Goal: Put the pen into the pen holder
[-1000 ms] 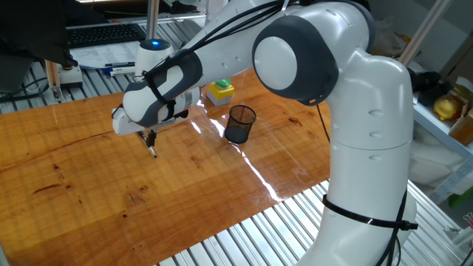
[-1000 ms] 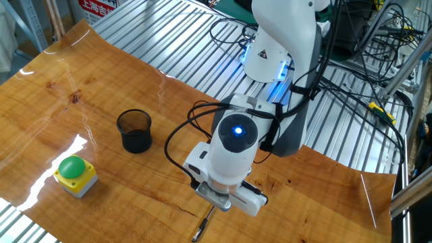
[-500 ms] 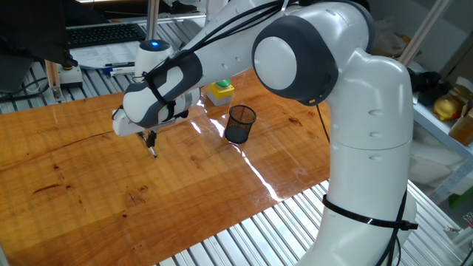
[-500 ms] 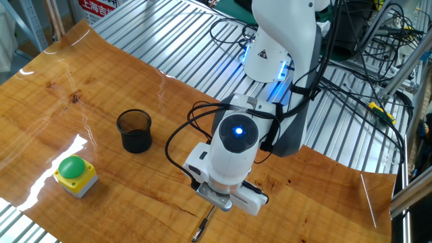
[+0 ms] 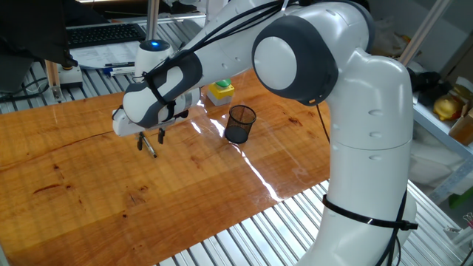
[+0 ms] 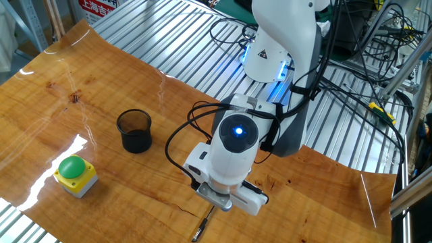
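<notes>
Surface: a wooden tabletop (image 5: 89, 185) with a glossy finish and a bright streak of glare, laid over ribbed metal benching; the other fixed view shows the same board (image 6: 40, 135) from the far side.
Background: a keyboard and papers lie behind the board in one fixed view; cables and a blue-lit arm base sit behind it in the other.
Arm: the white Franka arm reaches low over the board, wrist bent down, a blue light glowing on its wrist housing.
Gripper: the gripper (image 5: 151, 139) points down over the wood with its two dark fingers (image 5: 161, 136) apart, clamping nothing; in the other fixed view the gripper (image 6: 214, 206) is mostly hidden under the white wrist body.
Pen: the pen (image 5: 148, 146) lies on the wood between and just below the spread fingers, slanted, dark with a pale tip; the other fixed view shows the pen (image 6: 200, 227) sticking out from under the wrist toward the lower edge of the frame. Whether a finger touches it cannot be told.
Pen holder: the pen holder (image 5: 239, 123) stands upright on the board, well apart from the gripper; in the other fixed view the pen holder (image 6: 135, 131) is seen from above, with nothing in it.
Yellow box: a yellow box with a green button (image 5: 220, 91) sits behind the holder; in the other fixed view the box (image 6: 75, 175) stands near the board's front edge, apart from the cup.
</notes>
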Controlling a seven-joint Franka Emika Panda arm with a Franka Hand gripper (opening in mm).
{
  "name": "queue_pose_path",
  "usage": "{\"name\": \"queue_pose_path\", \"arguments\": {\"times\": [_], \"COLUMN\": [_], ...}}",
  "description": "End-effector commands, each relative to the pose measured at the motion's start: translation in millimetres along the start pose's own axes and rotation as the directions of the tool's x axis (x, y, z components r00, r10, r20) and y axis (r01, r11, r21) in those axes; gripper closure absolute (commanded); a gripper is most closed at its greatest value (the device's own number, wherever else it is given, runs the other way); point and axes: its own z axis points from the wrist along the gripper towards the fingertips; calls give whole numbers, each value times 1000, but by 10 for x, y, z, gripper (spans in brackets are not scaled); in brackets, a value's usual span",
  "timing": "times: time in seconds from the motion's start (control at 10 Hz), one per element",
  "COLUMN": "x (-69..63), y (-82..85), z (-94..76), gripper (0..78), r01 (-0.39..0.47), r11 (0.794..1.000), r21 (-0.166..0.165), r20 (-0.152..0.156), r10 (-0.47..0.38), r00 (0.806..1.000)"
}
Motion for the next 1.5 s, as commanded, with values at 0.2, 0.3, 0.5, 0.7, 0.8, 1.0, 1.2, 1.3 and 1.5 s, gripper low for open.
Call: {"name": "queue_pose_path", "arguments": {"times": [0.2, 0.3, 0.5, 0.7, 0.8, 1.0, 1.2, 1.3, 1.5], "x": [-7, -7, -7, 3, 2, 1, 1, 1, 0], "y": [2, 2, 2, 9, 9, 9, 10, 10, 10], "z": [-10, -10, -10, 98, 105, 120, 123, 129, 156], "gripper": [1, 1, 1, 1, 1, 1, 1, 1, 1], "r01": [8, 8, 8, 10, 11, 10, 14, 15, 16], "r11": [1000, 1000, 1000, 1000, 1000, 1000, 1000, 1000, 1000], "r21": [0, 0, 0, -5, -5, -6, -14, -23, -24], "r20": [2, 2, 2, 5, 5, 3, -2, -4, -3], "r10": [-8, -8, -8, -10, -11, -10, -14, -15, -16], "r00": [1000, 1000, 1000, 1000, 1000, 1000, 1000, 1000, 1000]}}
